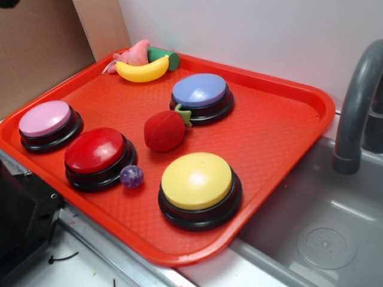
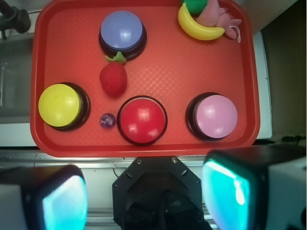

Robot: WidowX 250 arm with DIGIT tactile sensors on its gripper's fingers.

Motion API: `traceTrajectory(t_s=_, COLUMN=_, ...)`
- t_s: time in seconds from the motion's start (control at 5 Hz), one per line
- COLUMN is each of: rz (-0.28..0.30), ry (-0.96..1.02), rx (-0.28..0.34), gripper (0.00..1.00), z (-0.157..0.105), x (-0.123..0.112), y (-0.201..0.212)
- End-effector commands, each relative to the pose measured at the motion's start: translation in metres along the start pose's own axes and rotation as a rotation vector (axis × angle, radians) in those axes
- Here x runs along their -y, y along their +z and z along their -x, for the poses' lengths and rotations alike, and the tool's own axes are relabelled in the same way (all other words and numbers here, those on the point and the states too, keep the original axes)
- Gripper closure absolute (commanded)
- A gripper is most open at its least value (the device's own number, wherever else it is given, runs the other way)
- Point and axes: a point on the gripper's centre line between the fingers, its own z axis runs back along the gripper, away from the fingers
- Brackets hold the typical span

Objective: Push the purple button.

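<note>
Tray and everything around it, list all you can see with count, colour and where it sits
tray: one, red, beside the sink
purple button: one, blue-violet top on black base, far side of tray
yellow button: one, yellow, near edge by the sink
red button: one, red, near edge, middle
pink button: one, pale pink, corner away from the sink
strawberry: one, red plush, centre, just in front of the purple button
ball: one, purple glittery, beside the red button
banana: one, yellow, far corner
pink toy: one, behind the banana
green toy: one, behind the banana
sink: one, grey
faucet: one, grey
gripper: one, fingers apart, above the tray's near edge
</note>
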Motion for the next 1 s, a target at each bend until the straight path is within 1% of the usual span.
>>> traceTrajectory(t_s=0.0, rz=0.000, ry=0.000, rx=0.000, gripper=0.00, z=0.000, x=0.000, y=0.000)
traceTrajectory(t_s=0.2, rz=-0.093, ry=-0.141, rx=0.027, gripper=0.00, z=-0.047, x=0.014, y=-0.034)
traceTrajectory(t_s=0.4, rz=-0.104, ry=-0.230, rx=0.098, gripper=0.00, z=-0.094, x=0.040, y=-0.061)
traceTrajectory(t_s=0.6, rz=-0.073, ry=-0.152, rx=0.104, gripper=0.00, z=-0.144, x=0.032, y=-0.089)
traceTrajectory(t_s=0.8, rz=-0.005, ry=0.021, rx=0.081, gripper=0.00, z=-0.180, x=0.007, y=-0.124)
